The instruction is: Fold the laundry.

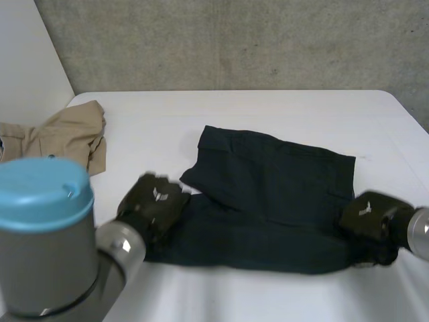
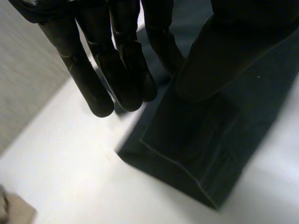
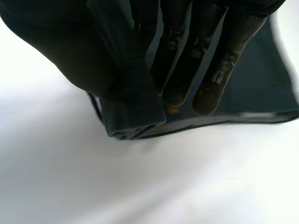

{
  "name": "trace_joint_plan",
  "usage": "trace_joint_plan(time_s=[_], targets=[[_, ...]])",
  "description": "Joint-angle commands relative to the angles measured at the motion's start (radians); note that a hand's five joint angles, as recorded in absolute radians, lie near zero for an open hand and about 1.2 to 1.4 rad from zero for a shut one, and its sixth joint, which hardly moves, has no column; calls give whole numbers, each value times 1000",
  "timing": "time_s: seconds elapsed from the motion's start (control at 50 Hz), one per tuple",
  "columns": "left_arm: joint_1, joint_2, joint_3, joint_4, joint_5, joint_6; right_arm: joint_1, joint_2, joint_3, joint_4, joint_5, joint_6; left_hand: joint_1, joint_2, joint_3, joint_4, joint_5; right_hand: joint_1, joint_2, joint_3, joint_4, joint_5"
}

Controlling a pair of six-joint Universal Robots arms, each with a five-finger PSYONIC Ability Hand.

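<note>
A dark navy garment (image 1: 275, 194) lies partly folded in the middle of the white table (image 1: 268, 114). My left hand (image 1: 151, 201) is at its near left corner, where the fingers (image 2: 112, 60) pinch the cloth (image 2: 201, 140) against the cloth-covered thumb. At the near right corner is my right hand (image 1: 369, 216). There a fold of the hem (image 3: 133, 112) is wrapped over the thumb and the straight fingers (image 3: 187, 60) close against it. Both corners are lifted slightly off the table.
A beige garment (image 1: 67, 134) lies crumpled at the table's far left corner, and a corner of it (image 2: 14, 210) shows in the left wrist view. A grey wall runs behind the table.
</note>
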Motion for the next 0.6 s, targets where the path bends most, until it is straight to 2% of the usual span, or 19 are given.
trace_joint_plan(time_s=[0.02,0.12,0.22,0.3,0.5,0.6], targets=[[3,-203,226,170,-3,21,10,64,-105,-229,-9,212,261,196,199,194,212,447,220,215,204,230],[10,-416,433,320,-1,65,59,182,-194,-360,60,291,261,196,199,194,212,447,220,215,204,230],[21,-559,597,422,2,162,149,309,-310,-473,259,282,261,196,199,194,212,447,220,215,204,230],[23,-681,735,475,-1,220,166,413,-395,-589,336,280,261,196,199,194,212,447,220,215,204,230],[65,-953,1120,492,28,223,169,621,-585,-714,364,251,261,196,199,194,212,447,220,215,204,230],[82,-1031,1211,492,49,222,169,708,-691,-769,401,240,261,196,199,194,212,447,220,215,204,230]])
